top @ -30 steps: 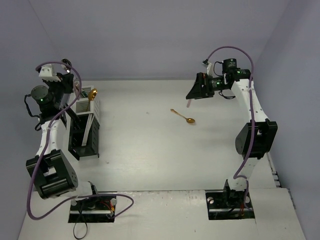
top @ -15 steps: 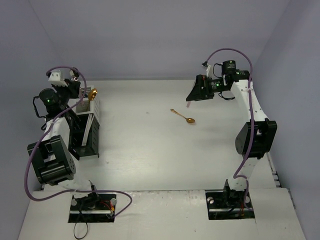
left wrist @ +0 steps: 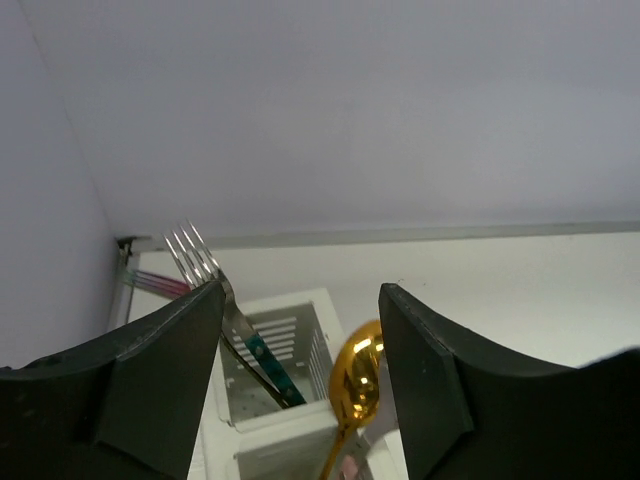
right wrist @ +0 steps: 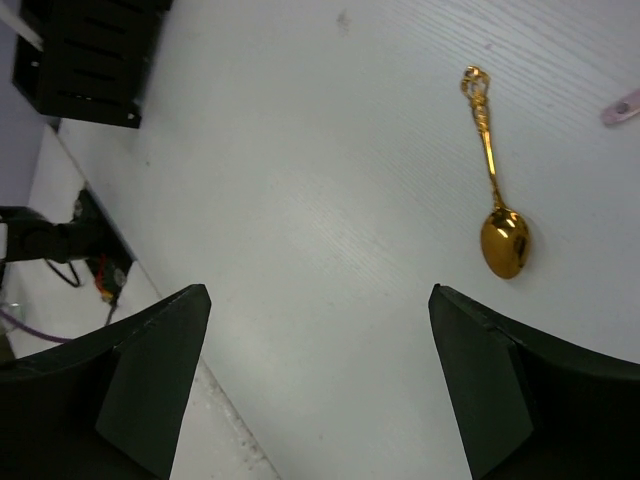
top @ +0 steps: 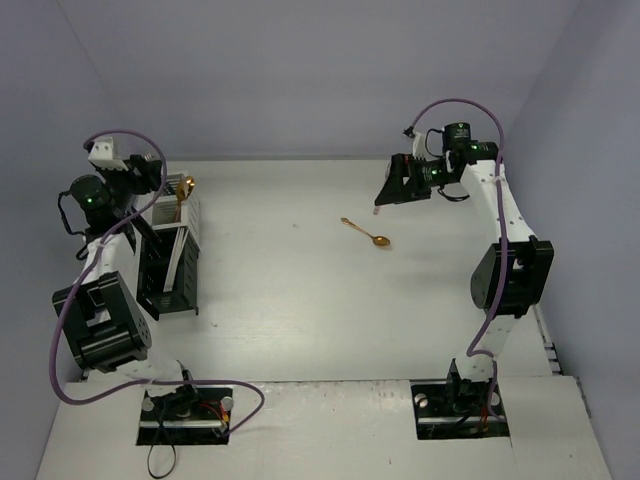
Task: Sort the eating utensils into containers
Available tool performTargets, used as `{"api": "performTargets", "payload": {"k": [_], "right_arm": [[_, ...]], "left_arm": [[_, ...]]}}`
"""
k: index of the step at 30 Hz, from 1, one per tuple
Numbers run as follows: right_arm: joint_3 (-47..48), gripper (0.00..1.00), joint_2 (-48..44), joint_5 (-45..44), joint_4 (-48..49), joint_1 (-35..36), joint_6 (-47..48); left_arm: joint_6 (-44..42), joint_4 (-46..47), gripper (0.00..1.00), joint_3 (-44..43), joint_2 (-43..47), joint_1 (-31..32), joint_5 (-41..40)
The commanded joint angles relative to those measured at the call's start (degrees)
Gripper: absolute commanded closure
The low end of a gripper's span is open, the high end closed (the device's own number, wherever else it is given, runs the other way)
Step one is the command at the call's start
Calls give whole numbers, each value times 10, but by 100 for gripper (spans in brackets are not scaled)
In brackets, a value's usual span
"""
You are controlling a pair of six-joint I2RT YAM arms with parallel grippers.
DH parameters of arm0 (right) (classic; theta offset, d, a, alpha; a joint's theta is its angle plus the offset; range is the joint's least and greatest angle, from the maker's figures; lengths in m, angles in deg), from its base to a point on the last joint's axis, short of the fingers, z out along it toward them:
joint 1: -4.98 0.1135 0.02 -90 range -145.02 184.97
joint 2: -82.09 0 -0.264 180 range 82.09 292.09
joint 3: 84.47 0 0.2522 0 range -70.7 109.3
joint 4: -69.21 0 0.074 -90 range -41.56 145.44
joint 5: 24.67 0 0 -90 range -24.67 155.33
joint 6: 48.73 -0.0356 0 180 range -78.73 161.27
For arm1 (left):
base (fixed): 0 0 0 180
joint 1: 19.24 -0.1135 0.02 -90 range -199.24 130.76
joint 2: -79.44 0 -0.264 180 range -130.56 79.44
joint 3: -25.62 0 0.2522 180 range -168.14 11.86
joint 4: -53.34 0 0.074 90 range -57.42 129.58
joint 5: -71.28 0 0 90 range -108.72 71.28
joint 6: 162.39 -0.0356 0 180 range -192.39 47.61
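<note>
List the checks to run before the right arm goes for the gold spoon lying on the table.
1. Right pincer open, nothing between its fingers: ok.
2. Gold spoon lying flat on the table, apart from the pink piece: ok.
3. Right pincer centred over that spoon: not ok, it sits off to one side in the wrist view.
4. Left pincer open, not gripping the second gold spoon standing in the white caddy: ok.
5. Free compartment for this spoon: cannot tell.
</note>
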Motion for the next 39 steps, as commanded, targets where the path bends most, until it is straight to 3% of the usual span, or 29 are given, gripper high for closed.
{"api": "performTargets", "payload": {"k": [1,5,8,14,23,36,39], "right_arm": [[-6,17,-35,-118,7,10,40],[-34,28,-42,-274,8,59,93],[-50,37,-21,-381,8,108,124],[-16,54,64,-415,6,152,134],[94,62,197,-429,7,168,144],[142,62,281,-428,6,178,163],[131,66,287,-423,5,180,168]], "left_arm": [[3,11,40,-83,83,-7,25],[-23,-94,40,-132,127,-3,53],[-78,-261,40,-182,147,9,91],[-172,-496,37,-224,183,44,110],[-201,-548,35,-154,259,76,173],[-195,-550,34,-131,282,82,193],[-195,-550,34,-131,283,82,193]]}}
